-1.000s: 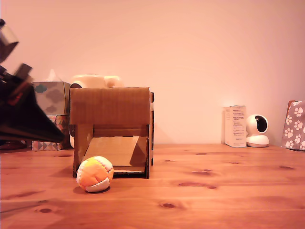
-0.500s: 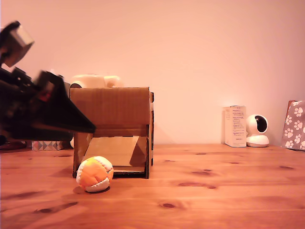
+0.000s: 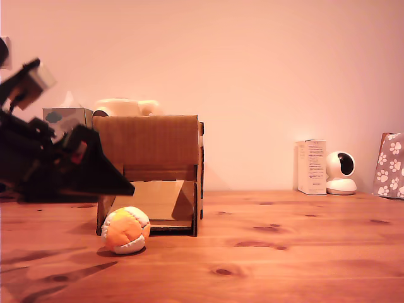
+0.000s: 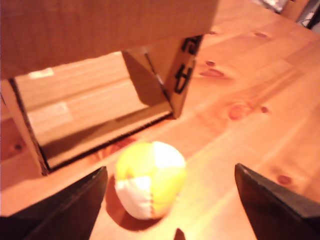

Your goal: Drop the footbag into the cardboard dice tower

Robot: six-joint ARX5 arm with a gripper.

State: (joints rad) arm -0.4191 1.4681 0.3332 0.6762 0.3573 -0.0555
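The footbag, an orange, yellow and white stitched ball, rests on the wooden table just in front of the cardboard dice tower, at its corner on the exterior view's left. The tower's front opening shows a sloped ramp. My gripper comes in from the exterior view's left and hovers above and slightly left of the ball. In the wrist view my gripper is open, its dark fingers spread wide on either side of the footbag, touching nothing.
Patterned tissue boxes and a cream object stand behind the tower. At the exterior view's right, by the wall, are a white carton, a small white camera and a paw-print bag. Bare table stretches between.
My gripper has swung in from the exterior view's left toward the tower, then dipped lower over the footbag. The footbag and tower have not moved.
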